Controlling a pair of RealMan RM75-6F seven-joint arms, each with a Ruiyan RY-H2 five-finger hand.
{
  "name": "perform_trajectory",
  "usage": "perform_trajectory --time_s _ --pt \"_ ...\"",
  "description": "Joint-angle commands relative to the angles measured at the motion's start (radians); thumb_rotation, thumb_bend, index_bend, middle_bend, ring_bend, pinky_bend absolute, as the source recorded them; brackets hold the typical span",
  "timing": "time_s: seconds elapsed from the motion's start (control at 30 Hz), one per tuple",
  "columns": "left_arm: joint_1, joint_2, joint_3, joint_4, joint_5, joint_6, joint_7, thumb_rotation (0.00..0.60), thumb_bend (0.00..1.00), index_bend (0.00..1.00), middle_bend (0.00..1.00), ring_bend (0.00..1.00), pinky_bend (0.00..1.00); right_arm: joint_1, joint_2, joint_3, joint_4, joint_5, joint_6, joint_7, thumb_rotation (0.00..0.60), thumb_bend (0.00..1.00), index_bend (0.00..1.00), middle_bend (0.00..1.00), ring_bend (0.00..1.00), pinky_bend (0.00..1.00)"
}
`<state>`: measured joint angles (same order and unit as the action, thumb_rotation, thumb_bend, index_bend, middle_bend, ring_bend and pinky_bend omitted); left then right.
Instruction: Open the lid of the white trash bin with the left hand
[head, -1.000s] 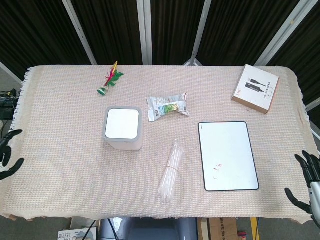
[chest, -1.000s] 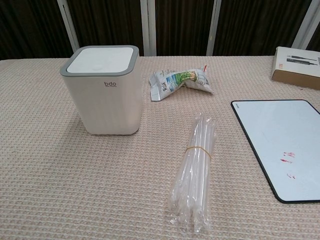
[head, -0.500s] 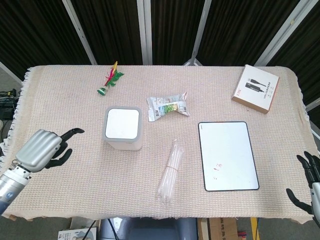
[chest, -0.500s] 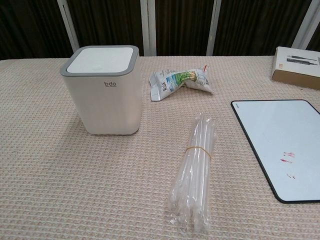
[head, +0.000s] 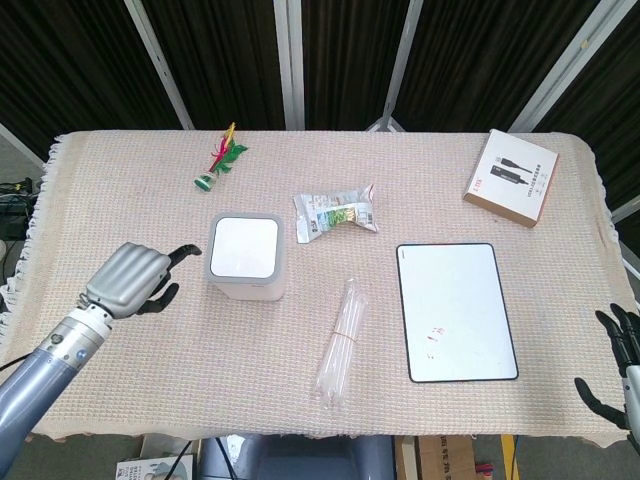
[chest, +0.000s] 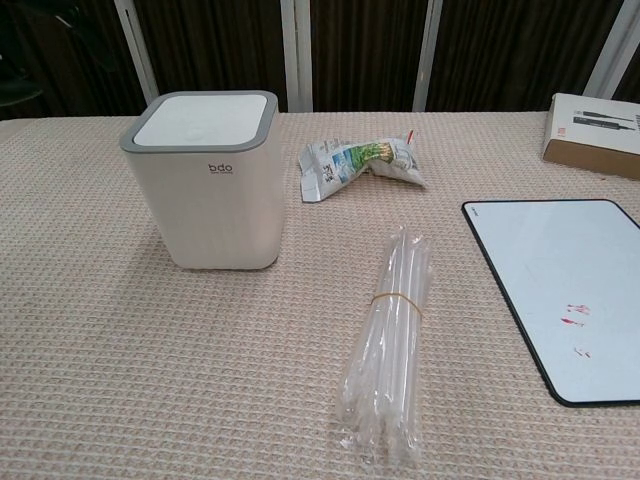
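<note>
The white trash bin (head: 246, 280) stands left of the table's middle, its flat white lid (head: 244, 247) lying closed in a grey rim. In the chest view the white trash bin (chest: 212, 200) is at the upper left, and its lid (chest: 205, 118) is flat there too. My left hand (head: 133, 277) hovers just left of the bin, knuckles up. Its dark fingertips (head: 186, 250) point at the bin's side, a small gap away, and it holds nothing. My right hand (head: 617, 366) hangs at the table's front right corner with fingers spread and empty.
A snack packet (head: 336, 212) lies behind and right of the bin. A bundle of clear straws (head: 340, 340) lies in front of it to the right. A whiteboard (head: 456, 311) and a cardboard box (head: 511, 177) occupy the right side. A feathered toy (head: 219, 160) lies at the back left.
My left hand has come in from the table's left edge and moved right and forward, now close beside the bin. The bin, its lid and the right hand have not moved.
</note>
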<state>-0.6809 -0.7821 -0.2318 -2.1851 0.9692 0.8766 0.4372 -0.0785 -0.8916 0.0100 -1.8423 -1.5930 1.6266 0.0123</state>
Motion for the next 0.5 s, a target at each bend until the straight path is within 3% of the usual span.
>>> perform_trajectory --time_s 0.03,0.5 --pt "-0.075 -0.065 0.014 0.009 -0.117 -0.015 0.058 0.600 0.67 0.23 0.89 0.79 0.70 -0.001 0.000 0.000 0.000 -0.001 0.002 0.000 0.600 0.27 0.12 0.06 0.00 0.00" --pt "-0.200 -0.206 0.064 0.035 -0.257 0.059 0.192 0.600 0.67 0.23 0.89 0.79 0.70 -0.002 0.001 0.003 0.004 0.004 0.002 0.008 0.600 0.27 0.12 0.06 0.00 0.00"
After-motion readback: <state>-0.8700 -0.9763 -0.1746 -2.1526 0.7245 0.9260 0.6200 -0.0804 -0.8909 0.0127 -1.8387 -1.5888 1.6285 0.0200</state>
